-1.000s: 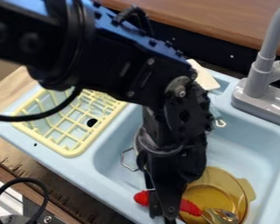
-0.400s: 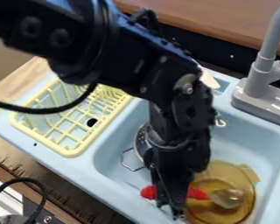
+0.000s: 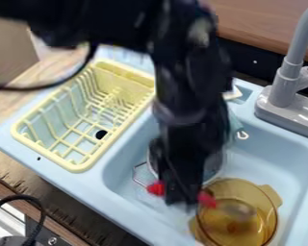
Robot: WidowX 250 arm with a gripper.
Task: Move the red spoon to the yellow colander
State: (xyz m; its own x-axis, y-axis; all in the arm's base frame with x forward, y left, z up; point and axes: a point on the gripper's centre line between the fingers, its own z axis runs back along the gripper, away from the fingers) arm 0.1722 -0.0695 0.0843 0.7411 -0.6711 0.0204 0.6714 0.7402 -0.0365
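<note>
Although the amber pot [image 3: 234, 190] sits nearest in the sink [image 3: 272, 150], the task asks for a yellow colander, and the name does not settle which thing is meant. The pot has a smooth, see-through wall with no holes that I can make out, so it may not be the goal.

The red spoon [image 3: 208, 199] lies crosswise in the gripper [image 3: 181, 196], which is closed on its handle. Red shows on both sides of the grip, and the bowl end points over the pot; whether it touches the pot is hard to judge. A hold at the handle makes sense: it leaves the bowl end free to be laid down first, though the spoon could swivel about so narrow a grip.

Behind the gripper, a metal bowl [image 3: 214, 168] stands partly hidden, its wire handle [image 3: 138, 176] sticking out to the left of the view. That could snag the spoon if it is carried low.

Farther left is the yellow rack [image 3: 44, 153], set on the sink's side ledge, probably so that washed things can drain there. If it is the colander meant, the spoon needs lifting clear and carrying across. The tap [image 3: 283, 86] rises at the back right, well apart from the spoon.
</note>
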